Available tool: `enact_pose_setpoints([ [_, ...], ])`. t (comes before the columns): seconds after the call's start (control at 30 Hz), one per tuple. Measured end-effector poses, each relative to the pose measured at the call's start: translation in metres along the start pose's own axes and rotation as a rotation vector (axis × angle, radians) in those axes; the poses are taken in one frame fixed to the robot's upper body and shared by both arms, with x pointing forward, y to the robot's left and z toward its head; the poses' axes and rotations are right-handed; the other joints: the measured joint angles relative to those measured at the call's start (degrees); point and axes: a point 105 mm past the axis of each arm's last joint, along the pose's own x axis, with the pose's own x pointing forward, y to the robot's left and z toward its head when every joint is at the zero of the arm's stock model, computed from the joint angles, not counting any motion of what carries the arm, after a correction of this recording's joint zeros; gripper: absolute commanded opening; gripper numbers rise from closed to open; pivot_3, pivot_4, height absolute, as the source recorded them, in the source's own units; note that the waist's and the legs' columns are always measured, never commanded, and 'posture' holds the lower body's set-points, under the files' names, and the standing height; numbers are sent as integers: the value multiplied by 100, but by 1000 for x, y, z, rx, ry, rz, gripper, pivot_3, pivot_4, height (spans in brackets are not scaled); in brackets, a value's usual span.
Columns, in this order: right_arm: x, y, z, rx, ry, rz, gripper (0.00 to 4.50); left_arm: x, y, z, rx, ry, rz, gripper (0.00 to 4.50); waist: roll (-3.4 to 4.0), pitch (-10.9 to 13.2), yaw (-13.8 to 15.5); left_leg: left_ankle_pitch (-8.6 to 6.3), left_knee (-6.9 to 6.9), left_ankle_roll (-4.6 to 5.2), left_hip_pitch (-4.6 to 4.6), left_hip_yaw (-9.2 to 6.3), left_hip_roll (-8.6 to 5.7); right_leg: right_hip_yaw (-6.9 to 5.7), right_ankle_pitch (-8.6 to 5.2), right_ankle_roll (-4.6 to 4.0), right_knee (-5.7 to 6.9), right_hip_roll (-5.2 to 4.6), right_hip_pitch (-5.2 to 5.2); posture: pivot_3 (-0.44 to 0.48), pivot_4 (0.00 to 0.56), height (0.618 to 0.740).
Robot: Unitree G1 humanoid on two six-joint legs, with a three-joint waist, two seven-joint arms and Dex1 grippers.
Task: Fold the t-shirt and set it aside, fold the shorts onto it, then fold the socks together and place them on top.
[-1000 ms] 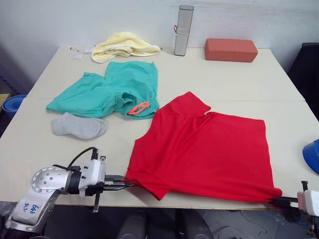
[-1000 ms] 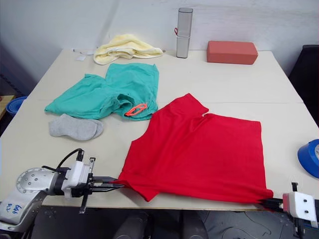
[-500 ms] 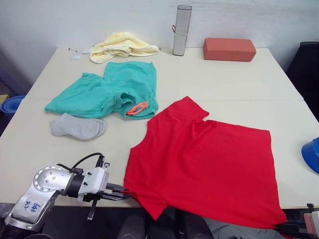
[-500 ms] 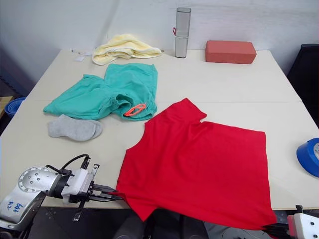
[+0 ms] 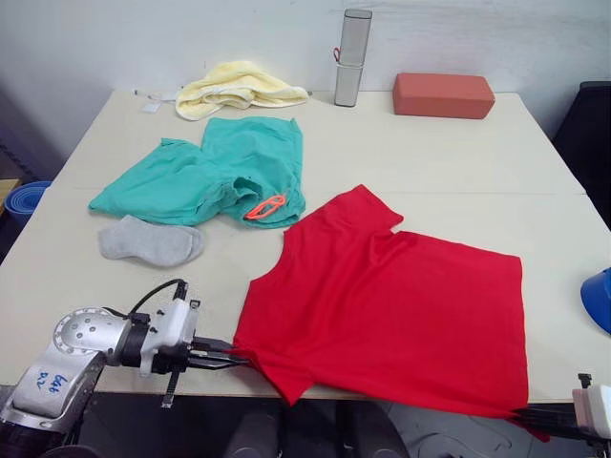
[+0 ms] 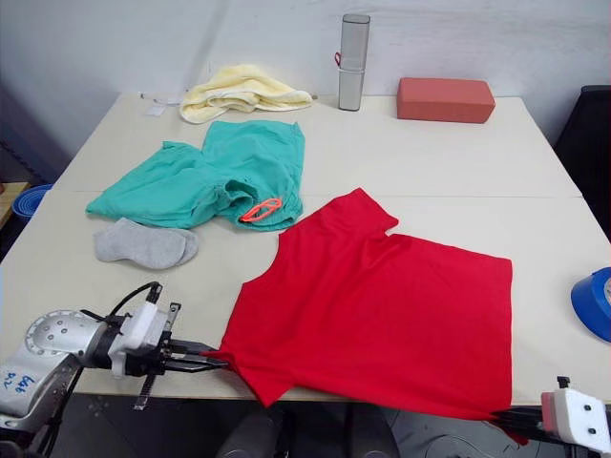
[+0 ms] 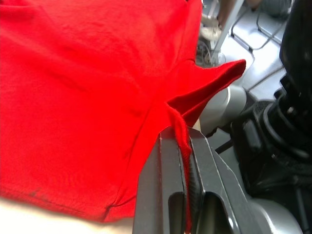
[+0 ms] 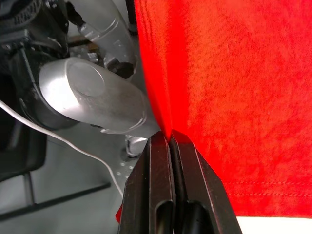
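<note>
Limp, light red t-shirt (image 5: pixel 396 310) on the surface (image 5: pixel 430 172); left tool (image 5: pixel 232 354) clenched on the near shoulder and right tool (image 6: pixel 504 416) on the near hem corner, the best hold.

Table (image 5: pixel 401 143): large, pale beige top, seam line running across the middle of the frame. Wall (image 5: pixel 172 38): plain white, along the top of the frame behind the table's far edge. Chair (image 5: pixel 594 124): dark, partly visible at the right edge. Basin (image 5: pixel 21 202): blue, on the floor at the left edge. Floor: grey, visible below the near table edge. Light: even, soft.
</note>
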Motion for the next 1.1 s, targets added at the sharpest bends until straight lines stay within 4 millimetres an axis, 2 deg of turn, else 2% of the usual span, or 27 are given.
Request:
enact_pose_setpoints([
  [0.23, -2, -6, 4, 231, -47, -26, 13, -3, 20, 10, -117, 15, -26, 0, 0, 0, 37, 0, -1, 0, -1, 0, 0, 0, 0, 1, 0, 0, -2, 0, 150, 740],
  [0.33, -3, -17, 8, 289, -36, -19, 13, 0, 31, 13, -149, 30, -50, 0, 0, 1, 28, 0, 2, 0, -5, 2, 0, 2, 2, 4, 1, 0, -7, 0, 150, 740],
  [0.43, -2, -18, 9, 325, -25, 2, 13, 1, 33, 14, -145, 42, -75, 0, 1, 0, 38, -3, -5, -5, -17, -1, 1, -4, 44, 81, 3, 1, -26, 0, 150, 740],
  [0.47, -2, -17, 10, 339, -24, 7, 13, 0, 36, 15, -152, 38, -68, 0, 1, 0, 49, -3, -5, -6, -32, -2, 1, -5, 46, 84, 5, 2, -43, 0, 150, 740],
  [0.7, 5, -32, 10, 359, -40, -55, 13, 5, 59, 15, -222, 0, 37, 0, 1, 0, 77, -1, 21, -9, -82, -17, 1, -21, 53, 96, 7, 4, -71, 0, 150, 740],
  [1.0, 27, -47, 8, 369, -58, -116, 13, 16, 66, 1, -249, 57, 87, 0, 1, 0, 74, 5, 26, -18, -82, -20, 0, -23, 54, 97, 16, 5, -71, 0, 150, 740],
  [1.03, 28, -49, 7, 373, -64, -127, 3, 16, 67, 0, -248, 60, 103, 225, 1, 0, 76, 6, 27, -19, -82, -21, 0, -25, 54, 97, 18, 5, -71, 0, 150, 740],
  [1.1, 29, -50, 6, 380, -77, -145, 388, 19, 72, -1, -238, 53, 144, 653, 1, 0, 76, 6, 29, -19, -81, -21, -1, -25, 54, 98, 22, 5, -70, 0, 150, 740],
])
